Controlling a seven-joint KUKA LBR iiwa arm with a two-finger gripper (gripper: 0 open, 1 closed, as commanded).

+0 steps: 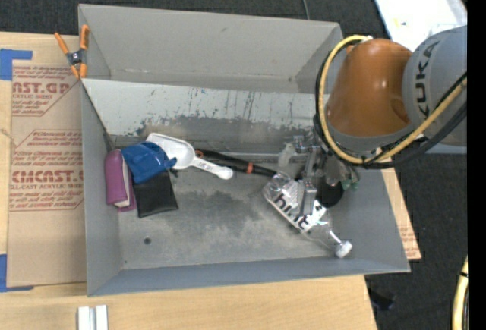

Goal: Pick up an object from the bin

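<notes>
**Gripper low over the clear bottle on the bin's right side**

You see the gripper (304, 186) down in the right half of the grey metal bin (220, 234), below the arm's orange cover (368, 89). It sits right over the upper left end of a crumpled clear plastic bottle (291, 207) with white lettering. You cannot tell from this angle whether the gripper is open or closed, or whether it grips the bottle at all.

The bottle lies flat on the bin floor, slanting from upper left to lower right. Its white cap (344, 249) points toward the near right corner.

Just left of the gripper, a black pen (237, 164) with a reddish band lies along the foot of the back wall. Its left end meets the handle of a white scoop (179, 151).

Well apart, at the left side of the bin, a small cluster lies close together: a blue crumpled item (146, 161) touching the scoop, a black block (156, 196) under it, and a purple block (115, 178) against the left wall.
</notes>
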